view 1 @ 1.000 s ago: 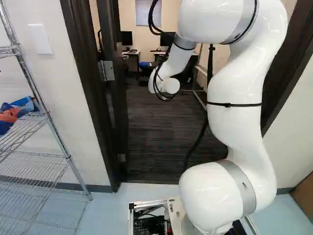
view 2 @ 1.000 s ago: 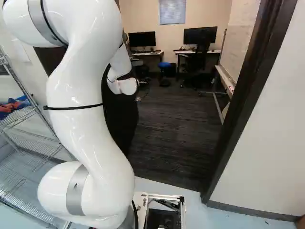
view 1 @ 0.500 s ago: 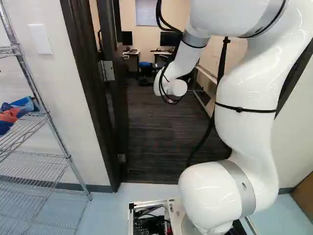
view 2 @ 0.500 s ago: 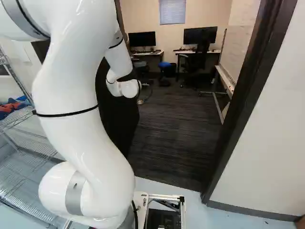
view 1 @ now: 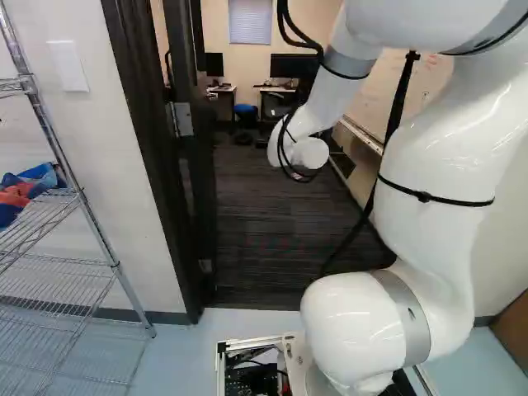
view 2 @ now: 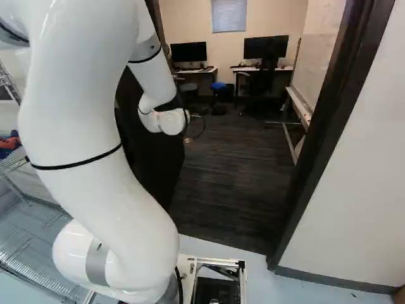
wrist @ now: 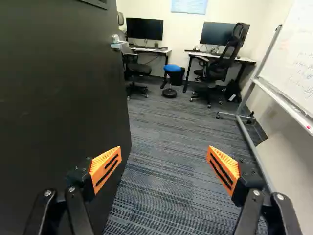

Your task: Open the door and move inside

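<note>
Only a small bit of my gripper [view 2: 188,140] shows beyond the arm's white wrist in the right base view. In the wrist view the gripper [wrist: 165,164] has its orange-padded fingers wide apart, with nothing between them. The dark door [wrist: 54,112] stands swung inward beside one finger; whether they touch I cannot tell. Its silver handle [wrist: 117,44] is farther ahead, not held. Seen from the base, the door [view 1: 200,181] stands along the left side of the doorway, partly behind the arm in the right base view.
Dark frame posts [view 2: 329,133] flank the opening. A wire rack [view 1: 58,272] stands left outside, beside the wall. Inside are a wheeled whiteboard [wrist: 293,63] on the right, a blue-topped stool [wrist: 172,68], chairs and desks [wrist: 222,58] at the back, and dark carpet [wrist: 166,127].
My arm has swung, its upper part moving right in the left base view and left in the right base view. The wrist has shifted slightly right in both. The base and door have not moved.
</note>
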{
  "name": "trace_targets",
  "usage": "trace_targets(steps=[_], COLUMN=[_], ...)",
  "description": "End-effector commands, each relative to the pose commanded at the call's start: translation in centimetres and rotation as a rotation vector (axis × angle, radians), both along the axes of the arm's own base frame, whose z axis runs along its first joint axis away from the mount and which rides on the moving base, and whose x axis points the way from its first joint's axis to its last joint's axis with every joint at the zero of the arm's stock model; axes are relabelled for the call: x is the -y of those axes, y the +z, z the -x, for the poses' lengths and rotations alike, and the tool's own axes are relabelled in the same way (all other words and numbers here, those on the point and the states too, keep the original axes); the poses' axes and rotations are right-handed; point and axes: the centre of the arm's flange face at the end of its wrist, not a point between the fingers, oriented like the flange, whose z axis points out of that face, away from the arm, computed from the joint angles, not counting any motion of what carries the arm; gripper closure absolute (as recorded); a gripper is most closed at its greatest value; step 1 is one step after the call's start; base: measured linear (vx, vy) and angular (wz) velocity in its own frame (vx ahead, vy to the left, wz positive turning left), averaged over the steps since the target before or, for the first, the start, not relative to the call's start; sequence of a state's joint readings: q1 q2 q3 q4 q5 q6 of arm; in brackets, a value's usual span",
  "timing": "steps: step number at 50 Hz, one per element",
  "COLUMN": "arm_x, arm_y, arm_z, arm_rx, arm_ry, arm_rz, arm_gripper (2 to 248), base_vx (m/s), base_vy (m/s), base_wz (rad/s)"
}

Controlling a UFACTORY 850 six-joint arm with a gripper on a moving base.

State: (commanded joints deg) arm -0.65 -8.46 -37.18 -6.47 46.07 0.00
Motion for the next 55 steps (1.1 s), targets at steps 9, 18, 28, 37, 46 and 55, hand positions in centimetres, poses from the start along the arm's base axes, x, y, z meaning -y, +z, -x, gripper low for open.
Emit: trace_targets(steps=[9,18,28,37,46,55], arm_x=[0.6,0.6,0.6,0.5,0.5,0.4], arm_y=[0.0,0.0,-0.1,-0.2,-0.4,-0.7], arm_z=[1.6,1.7,2.2,3.0,4.2,5.6], arm_rx=[-0.003,-0.004,-0.005,-0.008,-0.012,-0.016], arm_ry=[-0.012,-0.013,-0.015,-0.018,-0.022,-0.028], arm_rz=[0.0,0.0,-0.002,-0.004,-0.008,-0.012], arm_gripper=[3,3,3,3,3,3], base_vx=[0.0,0.0,0.0,0.0,0.0,0.0], base_vy=[0.0,0.0,0.0,0.0,0.0,0.0], base_wz=[0.0,0.0,0.0,0.0,0.0,0.0])
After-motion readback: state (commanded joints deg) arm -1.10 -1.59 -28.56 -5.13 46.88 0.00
